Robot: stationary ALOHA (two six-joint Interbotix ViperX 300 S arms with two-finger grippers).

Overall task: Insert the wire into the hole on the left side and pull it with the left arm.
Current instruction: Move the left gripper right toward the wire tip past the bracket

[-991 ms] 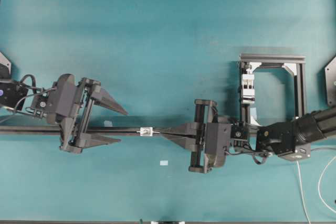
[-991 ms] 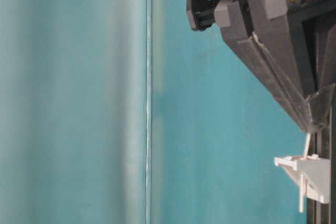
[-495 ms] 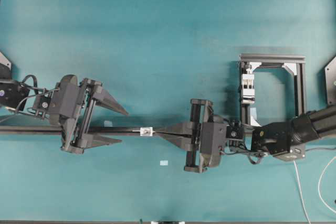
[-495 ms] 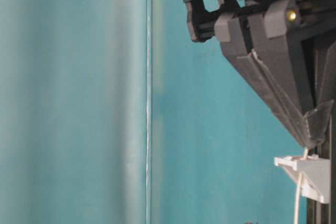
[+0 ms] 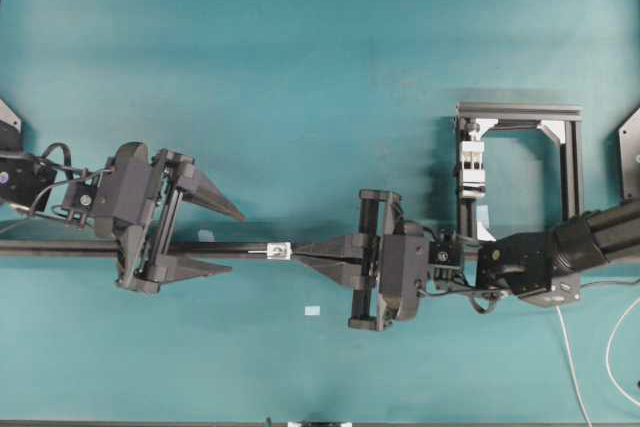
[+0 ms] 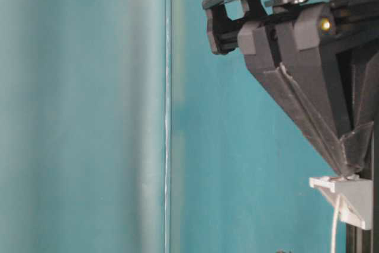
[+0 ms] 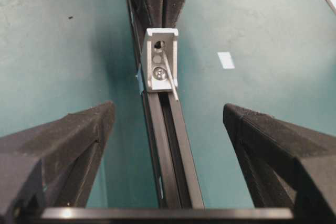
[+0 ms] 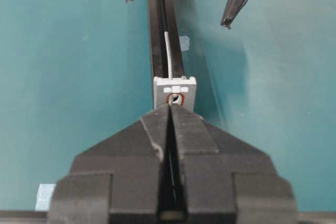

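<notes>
Two hands: left hand (image 5: 205, 237) on the left of the overhead view, right hand (image 5: 312, 251) reaching in from the right, both lined up along the black rail (image 5: 235, 245).
Right hand state: clenched, fingers pressed together with the wire (image 8: 169, 59) pinched at their tips.
Left hand state: released, its two fingers spread wide, one on each side of the rail, gripping nothing.
Hole: in the small white block (image 7: 160, 59) fixed to the rail; the hole (image 7: 160, 43) sits near the block's top in the left wrist view.
Wire position: a short free end already pokes out of the block on the left hand's side, lying along the rail top; the right hand's tips sit right against the block's other face.
Wire axis: runs along the rail, pointing from the block toward the left hand.
Key relation: the wire tip lies straight ahead of the left hand, between the lines of its open fingers but beyond their tips, so it is not yet within reach of a pinch.
Nearer hand: the right hand is touching or nearly touching the block; the left hand stands apart from it.
Judged step: threading looks just done; the left hand likely must advance along the rail, then close on the stub.
Risk: the stub is short and thin, easy to miss.
</notes>
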